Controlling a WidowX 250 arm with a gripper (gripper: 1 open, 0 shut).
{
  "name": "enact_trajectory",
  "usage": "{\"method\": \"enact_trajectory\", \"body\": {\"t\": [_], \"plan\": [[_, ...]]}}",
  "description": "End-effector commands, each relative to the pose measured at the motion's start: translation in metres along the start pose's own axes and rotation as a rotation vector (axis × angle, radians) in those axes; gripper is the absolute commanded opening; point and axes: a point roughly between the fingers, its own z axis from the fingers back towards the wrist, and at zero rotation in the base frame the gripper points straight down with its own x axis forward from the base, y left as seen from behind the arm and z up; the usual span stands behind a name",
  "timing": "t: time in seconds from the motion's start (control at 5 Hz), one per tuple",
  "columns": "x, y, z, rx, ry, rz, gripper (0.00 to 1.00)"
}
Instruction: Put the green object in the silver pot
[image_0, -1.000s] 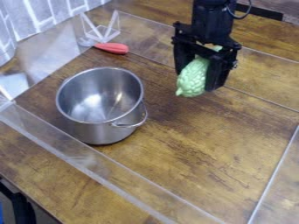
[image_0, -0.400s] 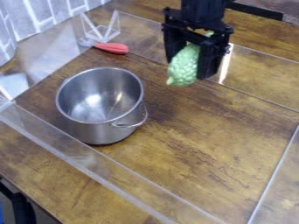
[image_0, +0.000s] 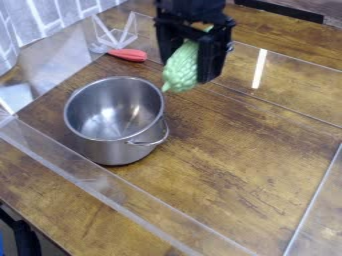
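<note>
Diagonally, green object (image_0: 181, 72) slants in gripper (image_0: 197, 42), lower tip potward.

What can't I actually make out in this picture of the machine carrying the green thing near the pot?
- Fingertips of the gripper: in the camera view, they blend into dark shapes around the green object, so their exact grip is unclear.
- The green object's upper end: covered by the gripper.
- Top of the arm: cut off by the upper edge.
- The red item: too small to identify.
</note>
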Motion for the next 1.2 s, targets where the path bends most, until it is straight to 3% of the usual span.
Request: {"method": "enact_trajectory", "body": {"t": [0.0,0.4,1.0], "plan": [[-0.015,0.016,0.027,0.028,-0.110,0.060,0.00],[-0.016,0.001,0.023,0.034,-0.136,0.091,0.00],[-0.018,-0.010,0.019,0.036,-0.120,0.104,0.00]]}}
